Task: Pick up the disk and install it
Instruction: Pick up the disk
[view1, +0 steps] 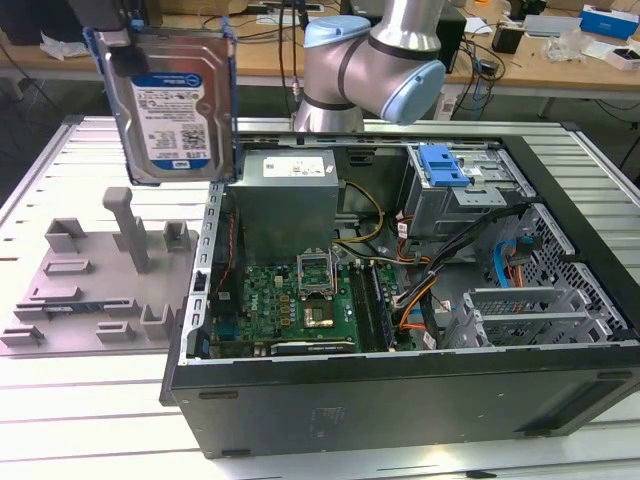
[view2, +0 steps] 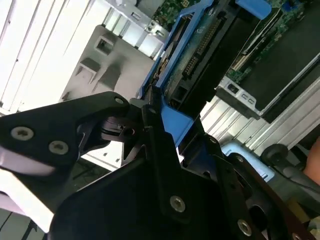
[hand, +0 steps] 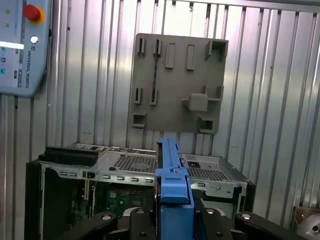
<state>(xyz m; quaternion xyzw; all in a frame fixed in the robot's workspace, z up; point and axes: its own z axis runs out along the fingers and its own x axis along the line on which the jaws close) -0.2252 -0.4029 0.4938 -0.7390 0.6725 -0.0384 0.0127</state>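
One disk is held in the claw. We find the claw closed to the width of the disk's blue bracket, with a black finger pressed against each side of that bracket in the first wrist view. The disk hangs below the claw, upright and raised above the bench. Its white-and-blue label faces the exterior view. In the second wrist view, the connector row points up toward the claw.

We note the following items around the claw:

1. Plate: a grey fixture with moulded slots and a post. It lies flat on the bench, below the claw and towards the exterior view's left.
2. Case: it lies open on its side on the bench, below the claw and towards the exterior view's right. The power supply is the part of it nearest the disk. The motherboard lies lower, just beside the power supply.
3. Latch: a blue piece on top of the drive cage. It sits at the far end of the case, well apart from the claw.
4. Arm: its grey and pale-blue joints stand behind the case, to the exterior view's right of the claw.
5. Pendant: it carries a red button and lies on the bench, well apart from the claw.

We cannot tell from the exterior view whether the disk's lower corner hangs over the plate or over the case wall.
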